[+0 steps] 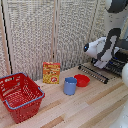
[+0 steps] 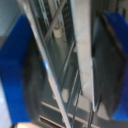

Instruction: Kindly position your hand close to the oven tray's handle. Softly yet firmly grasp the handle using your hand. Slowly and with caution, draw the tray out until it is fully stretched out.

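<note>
Exterior view: white-and-black arm (image 1: 106, 46) reaches down at the exterior view's right, w/ the claw (image 1: 100, 63) low over the oven tray (image 1: 96, 71). Tray is a flat dark rack of thin parallel bars, sticking out over the tabletop (image 1: 85, 107) toward the exterior view's left, w/ the handle (image 1: 92, 75) as a long thin dark bar along its front edge. The oven (image 1: 119, 61) sits behind it at the far right edge, mostly hidden by the arm. Claw fingers aren't clear from this view.

Wrist view: very close and blurred. A blue-tipped finger (image 2: 12, 75) shows on one side, another blue-edged dark finger on the other, w/ thin metal bars (image 2: 55, 85) of the tray running btwn them. So the claw is partly open w/ rack bars in the gap; can't tell if the pads actually press on the handle, nor which bar is the handle here.

Elsewhere on the tabletop: red bowl (image 1: 81, 80) just beside the tray's front edge, blue cup (image 1: 70, 86) near the bowl, yellow box (image 1: 51, 72) upright behind the cup, red basket (image 1: 20, 96) well apart at the exterior view's left. Slatted screen (image 1: 45, 35) forms the backdrop.
</note>
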### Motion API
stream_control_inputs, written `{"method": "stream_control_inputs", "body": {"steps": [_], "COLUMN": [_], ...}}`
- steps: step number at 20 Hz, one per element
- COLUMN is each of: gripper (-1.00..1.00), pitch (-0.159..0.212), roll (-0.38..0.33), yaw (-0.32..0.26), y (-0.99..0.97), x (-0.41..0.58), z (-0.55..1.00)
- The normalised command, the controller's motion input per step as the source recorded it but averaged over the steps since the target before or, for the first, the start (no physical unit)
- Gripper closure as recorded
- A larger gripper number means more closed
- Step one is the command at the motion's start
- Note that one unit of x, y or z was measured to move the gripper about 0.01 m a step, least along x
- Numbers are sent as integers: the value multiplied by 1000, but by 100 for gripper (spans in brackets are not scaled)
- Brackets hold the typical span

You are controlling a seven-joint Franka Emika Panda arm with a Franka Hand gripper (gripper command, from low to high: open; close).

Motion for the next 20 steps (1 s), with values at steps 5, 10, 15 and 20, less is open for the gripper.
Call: {"method": "stream_control_inputs", "body": {"steps": [5, 10, 15, 20], "gripper": [100, 100, 100, 100], "pitch": [-1, -58, -75, -68], "roll": [-14, 133, 66, -3], "yaw": [-9, -32, -16, -27], "y": [-67, 195, 617, 898], "x": [11, 119, 111, 187], "z": [157, 294, 121, -73]}}
